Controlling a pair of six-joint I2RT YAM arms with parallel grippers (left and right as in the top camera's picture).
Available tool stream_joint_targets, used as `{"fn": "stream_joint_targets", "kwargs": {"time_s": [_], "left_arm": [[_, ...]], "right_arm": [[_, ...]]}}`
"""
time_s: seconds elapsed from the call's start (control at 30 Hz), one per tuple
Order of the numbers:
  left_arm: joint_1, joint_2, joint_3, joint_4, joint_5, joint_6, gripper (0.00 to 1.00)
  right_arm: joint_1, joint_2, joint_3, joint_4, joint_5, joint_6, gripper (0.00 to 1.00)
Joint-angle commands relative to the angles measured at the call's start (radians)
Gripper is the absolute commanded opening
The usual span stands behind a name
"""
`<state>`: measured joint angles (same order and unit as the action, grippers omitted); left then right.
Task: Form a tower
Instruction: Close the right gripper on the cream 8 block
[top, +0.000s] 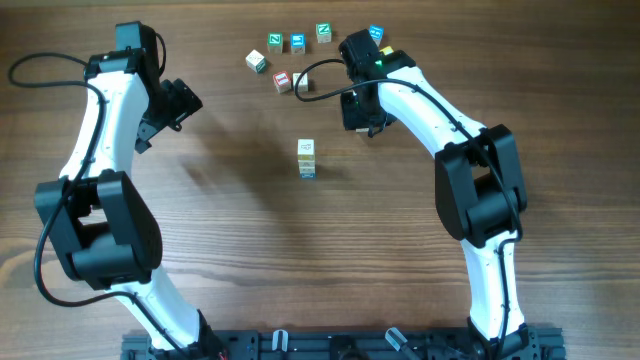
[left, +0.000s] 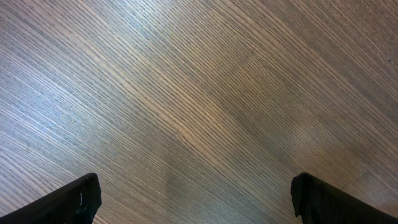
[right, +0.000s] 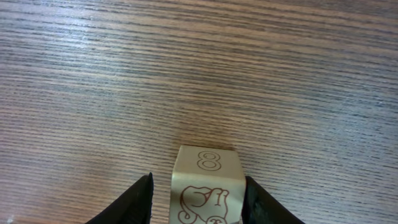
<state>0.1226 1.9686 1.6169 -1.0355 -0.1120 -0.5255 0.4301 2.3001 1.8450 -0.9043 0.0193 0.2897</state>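
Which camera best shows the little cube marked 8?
The right wrist view: the cube fills the foreground between the right tool's fingers. Overhead, that tool seems to hide it; the left wrist view shows only table.

I read my left gripper (left: 196, 191) as spread wide: its black fingers (left: 73, 204) sit at the frame's lower-left and lower-right corners, above the brown wood-grain table (left: 199, 87).

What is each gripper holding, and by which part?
Left gripper: nothing. Right gripper: its fingers flank the opposite sides of a cube marked 8; whether they grip it cannot be told.
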Motion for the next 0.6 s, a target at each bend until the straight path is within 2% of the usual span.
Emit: {"fn": "stream_joint_targets", "kwargs": {"time_s": [0.0, 0.43, 0.57], "left_arm": [[0.001, -0.029, 0.016, 0.0, -0.013, 0.001, 1.0], [0.001, -0.029, 0.016, 0.0, -0.013, 0.001, 1.0], [0.001, -0.029, 0.016, 0.0, -0.013, 0.001, 1.0]], "right_arm": [[-0.005, 0.016, -0.007, -0.003, -0.021, 0.002, 0.43], [-0.004, 0.016, -0.007, -0.028, -0.024, 0.028, 0.44], [-0.004, 0.017, -0.007, -0.027, -0.095, 0.028, 0.43]]}}
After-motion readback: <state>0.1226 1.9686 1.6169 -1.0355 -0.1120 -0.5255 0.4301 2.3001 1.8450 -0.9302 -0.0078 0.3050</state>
